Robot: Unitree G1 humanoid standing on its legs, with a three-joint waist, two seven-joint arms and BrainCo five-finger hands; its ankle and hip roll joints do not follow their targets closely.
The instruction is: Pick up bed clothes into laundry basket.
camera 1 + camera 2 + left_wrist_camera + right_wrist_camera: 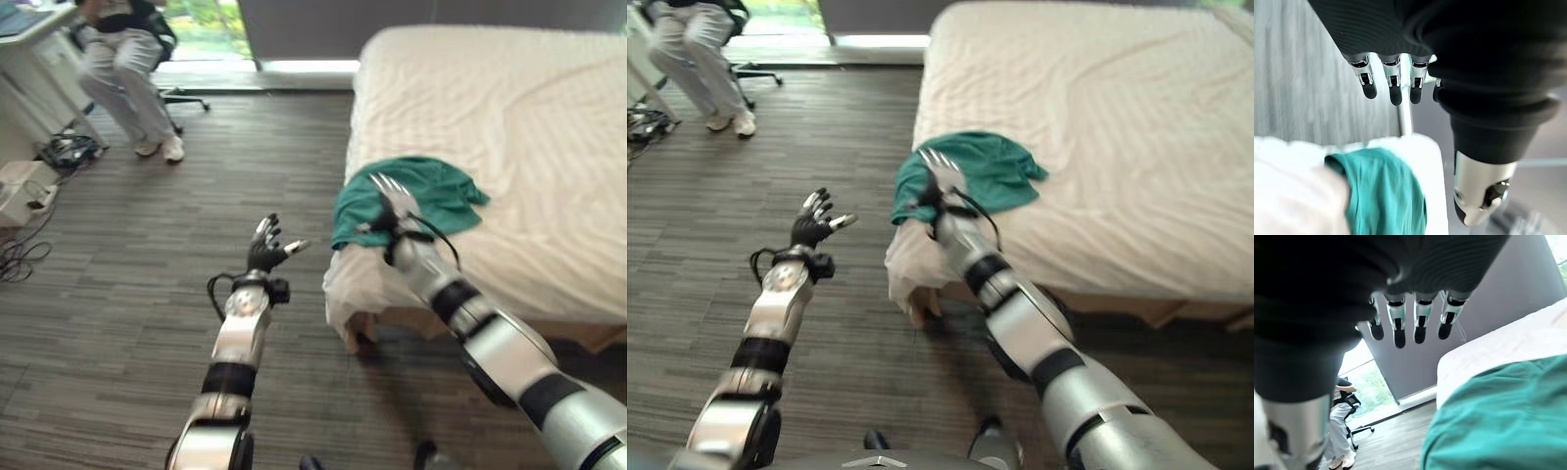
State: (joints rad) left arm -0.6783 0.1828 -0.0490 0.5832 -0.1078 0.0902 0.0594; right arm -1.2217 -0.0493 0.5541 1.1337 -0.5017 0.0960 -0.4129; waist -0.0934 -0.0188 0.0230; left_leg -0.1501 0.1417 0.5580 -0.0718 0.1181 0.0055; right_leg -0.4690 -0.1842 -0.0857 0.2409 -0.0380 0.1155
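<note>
Dark wood-plank floor (147,294) runs up to a low bed (529,127) with a cream cover, and we stand at its near corner. Our target, a green garment (431,196), lies crumpled on that corner, its near side drooping over the edge above a hanging fold of white sheet (353,284).

Our right hand (392,196) sits over the garment with its fingers (1400,330) straight and spread, gripping nothing yet; we cannot tell whether they touch the cloth. Our left hand (266,247) hangs over the floor beside the bed corner, fingers (1393,88) loosely extended, holding nothing.

We see no laundry basket, so its place has to be found before any carry.

What could go wrong, in our judgement: closing from here may catch the cream cover or the sheet along with the garment and drag the bedding, or a shallow pinch may let the loose cloth slide off the edge to the floor.

Room is generous on the floor side. A person (127,59) sits on a chair well apart, near a desk (29,39) with cables (59,152) at its foot.
</note>
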